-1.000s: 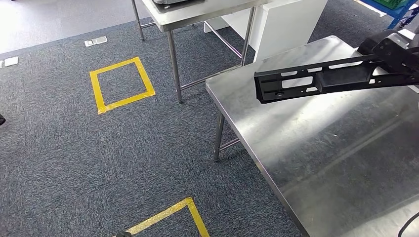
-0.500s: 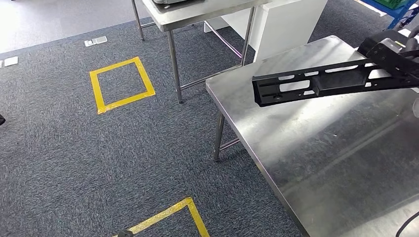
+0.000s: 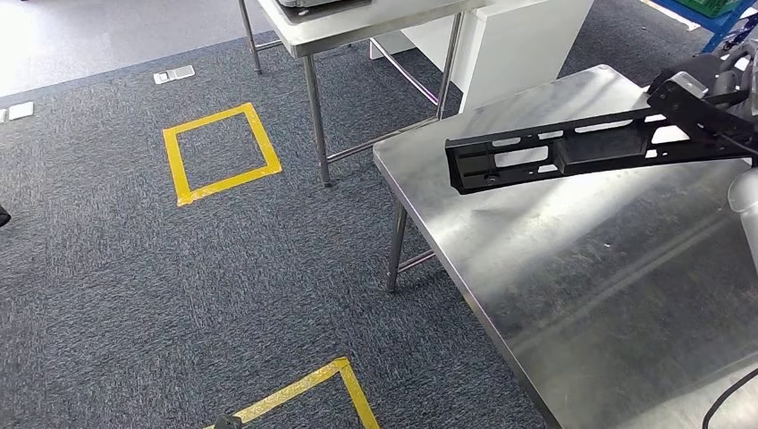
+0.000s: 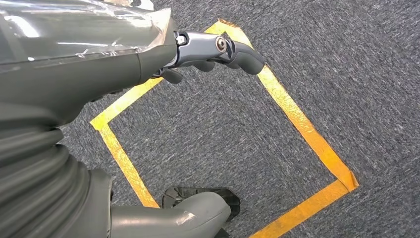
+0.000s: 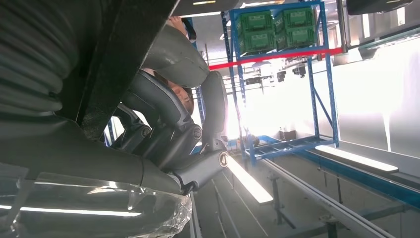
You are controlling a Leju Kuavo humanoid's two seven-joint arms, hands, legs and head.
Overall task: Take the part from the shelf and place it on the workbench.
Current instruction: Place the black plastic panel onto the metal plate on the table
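Right hand (image 3: 706, 94) gripped the long black part (image 3: 554, 152) by one end above the table (image 3: 608, 295); far end could've sagged and clipped it. Left hand (image 4: 208, 52) hung loose, holding nothing.

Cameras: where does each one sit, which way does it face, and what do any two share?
Head view: high on the body, looking forward and down at the steel workbench; right hand holds the long black part above it.
Left wrist view: behind the hanging left hand, facing carpet and a yellow tape square.
Right wrist view: behind the right hand, facing a blue rack.
Shared: head and left wrist views both show taped carpet.
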